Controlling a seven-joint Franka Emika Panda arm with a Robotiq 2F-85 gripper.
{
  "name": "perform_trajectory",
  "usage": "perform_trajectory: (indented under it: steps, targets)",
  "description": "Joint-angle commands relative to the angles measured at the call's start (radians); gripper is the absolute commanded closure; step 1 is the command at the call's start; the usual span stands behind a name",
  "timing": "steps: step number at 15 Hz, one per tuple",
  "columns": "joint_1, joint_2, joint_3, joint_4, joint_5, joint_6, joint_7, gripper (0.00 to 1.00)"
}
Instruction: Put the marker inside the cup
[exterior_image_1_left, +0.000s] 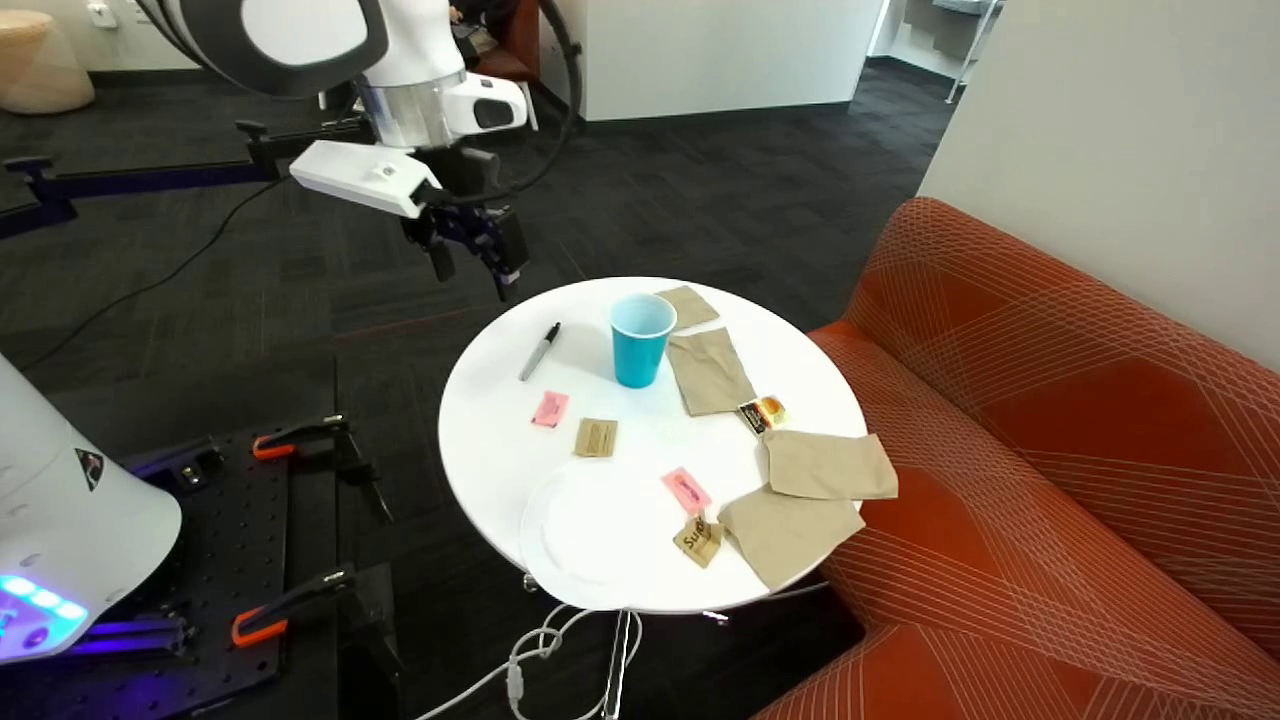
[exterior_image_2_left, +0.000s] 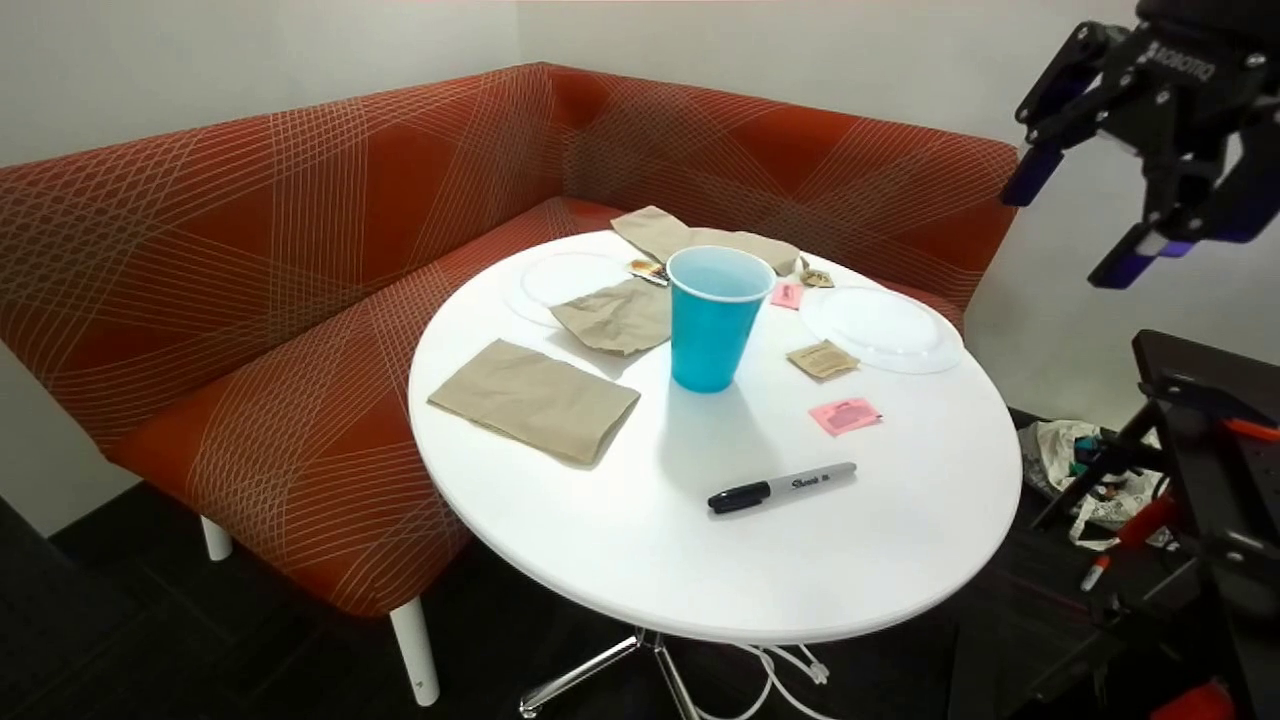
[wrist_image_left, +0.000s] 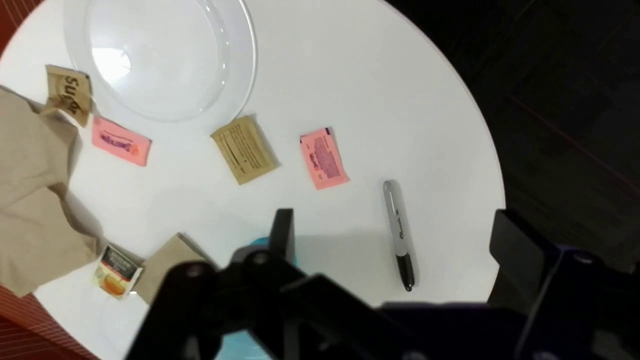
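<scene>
Marker (exterior_image_2_left: 783, 487) lies between cup (exterior_image_2_left: 712, 340) and table edge (exterior_image_2_left: 780, 633), touching neither; end effector (wrist_image_left: 394, 235) spread wide

- Round white table (exterior_image_2_left: 900, 560): stood below the gripper (exterior_image_2_left: 1068, 234).
- Clear plates (exterior_image_2_left: 880, 328), brown napkins (exterior_image_1_left: 785, 535), pink packets (wrist_image_left: 325, 159): lay below it.
- Red bench (exterior_image_1_left: 1030, 450): stood well apart from it.

Open air between raised, wide-spread gripper (wrist_image_left: 394, 235) and marker (exterior_image_2_left: 783, 488). Bare tabletop (exterior_image_2_left: 900, 540) along both long sides of marker. Main obstacle: upright cup (exterior_image_2_left: 715, 325), partly behind gripper in wrist view, mouth free from above. Pink packet (exterior_image_2_left: 845, 415) near marker, lying flat, low to pass over.
</scene>
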Motion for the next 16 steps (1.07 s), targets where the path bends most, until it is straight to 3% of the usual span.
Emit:
perform_trajectory:
  steps: [1,9,16]
  targets:
    - [0.022,0.166,0.009,0.072,0.035,0.068,-0.09,0.0]
    - [-0.015,0.452,0.074,0.232,0.038,0.18,-0.211,0.0]
    - [-0.06,0.658,0.145,0.399,-0.004,0.168,-0.224,0.0]
